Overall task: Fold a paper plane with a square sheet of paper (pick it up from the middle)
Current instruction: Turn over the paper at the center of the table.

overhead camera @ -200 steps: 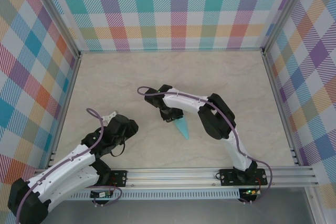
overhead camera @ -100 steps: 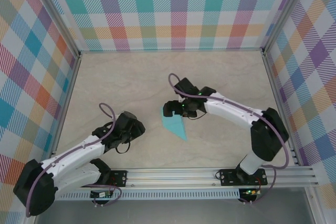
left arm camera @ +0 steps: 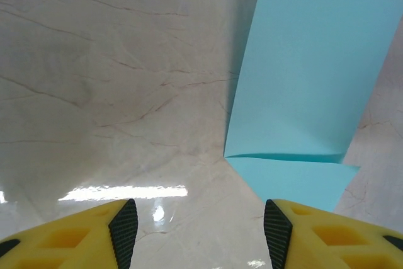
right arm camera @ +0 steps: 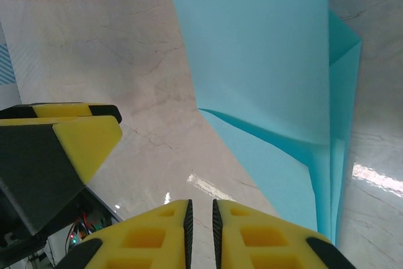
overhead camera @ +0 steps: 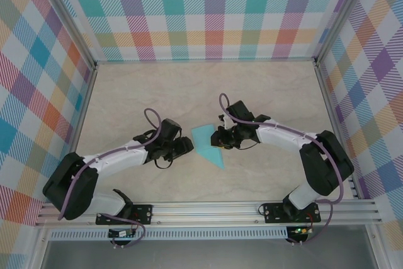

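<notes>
The left gripper [left arm camera: 200, 234] stands roughly half open and empty, just left of the folded thin teal paper sheet [left arm camera: 302, 86]. The right gripper [right arm camera: 200, 215], jaws pinched almost together on nothing, hovers at the paper's right edge. The paper lies between them on the pale marble-look tabletop [overhead camera: 264, 92], one flap seemingly lifted. A gripper coming in low could shove the light sheet sideways or crumple that flap, skewing the crease. So close across the paper, the grippers could also clash.
</notes>
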Tool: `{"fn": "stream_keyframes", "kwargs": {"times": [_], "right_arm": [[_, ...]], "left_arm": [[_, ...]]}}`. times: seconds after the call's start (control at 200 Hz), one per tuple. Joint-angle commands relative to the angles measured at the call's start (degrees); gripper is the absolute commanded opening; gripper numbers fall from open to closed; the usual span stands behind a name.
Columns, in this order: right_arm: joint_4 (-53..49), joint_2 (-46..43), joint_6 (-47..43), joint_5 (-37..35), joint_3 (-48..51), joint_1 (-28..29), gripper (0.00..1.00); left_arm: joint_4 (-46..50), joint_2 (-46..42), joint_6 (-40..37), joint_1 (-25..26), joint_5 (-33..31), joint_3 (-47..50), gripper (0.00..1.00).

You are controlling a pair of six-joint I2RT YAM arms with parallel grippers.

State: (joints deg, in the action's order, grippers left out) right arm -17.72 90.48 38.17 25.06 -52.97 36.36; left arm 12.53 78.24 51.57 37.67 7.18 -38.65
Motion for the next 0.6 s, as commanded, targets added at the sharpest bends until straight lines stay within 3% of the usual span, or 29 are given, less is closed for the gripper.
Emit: {"fn": "stream_keyframes", "kwargs": {"times": [0.0,0.595], "right_arm": [[1.48,2.66,-1.22,2.06,-0.72,-0.31,0.15],[8.29,9.92,-1.31,4.81,4.99,-4.91,0.13]], "left_arm": [[-2.45,2.09,-0.31,-0.86,2.91,-2.09,0.57],[-4.40,8.48,-0.07,-0.89,5.56,-5.48,0.56]]}}
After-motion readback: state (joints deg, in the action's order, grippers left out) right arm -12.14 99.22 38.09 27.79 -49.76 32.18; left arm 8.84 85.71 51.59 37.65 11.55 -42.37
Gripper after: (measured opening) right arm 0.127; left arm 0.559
